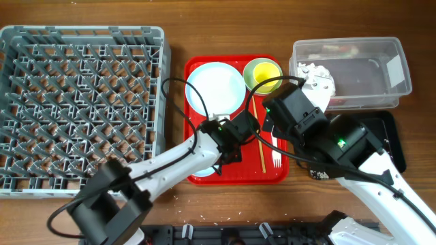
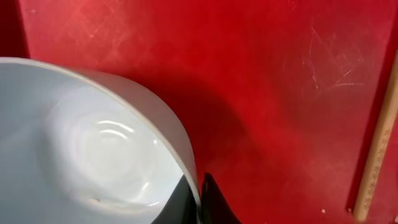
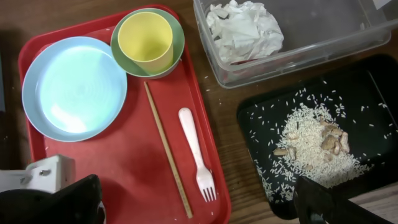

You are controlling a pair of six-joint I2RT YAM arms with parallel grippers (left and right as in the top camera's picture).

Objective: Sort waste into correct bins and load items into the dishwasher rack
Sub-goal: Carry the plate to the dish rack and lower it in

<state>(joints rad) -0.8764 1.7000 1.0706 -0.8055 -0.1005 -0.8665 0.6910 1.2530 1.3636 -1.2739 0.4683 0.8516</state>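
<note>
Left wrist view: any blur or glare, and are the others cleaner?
Left wrist: the pale blue bowl is close and soft, with glare streaks inside and a shadow on the red tray. Right wrist: sharp, rice grains distinct. Overhead: evenly lit.

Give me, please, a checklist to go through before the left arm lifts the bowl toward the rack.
1. Grip: the left gripper is shut on the rim of the bowl: ok.
2. Firmness of that grip for lifting: cannot tell, since only the thin rim is pinched.
3. Inside of the bowl free of food: ok, only one tiny speck shows.
4. The chopstick lies apart from the bowl: ok.
5. The right gripper is open and holds nothing: ok.
6. The dishwasher rack has free pegs: ok, no dishes are seen in it.
</note>
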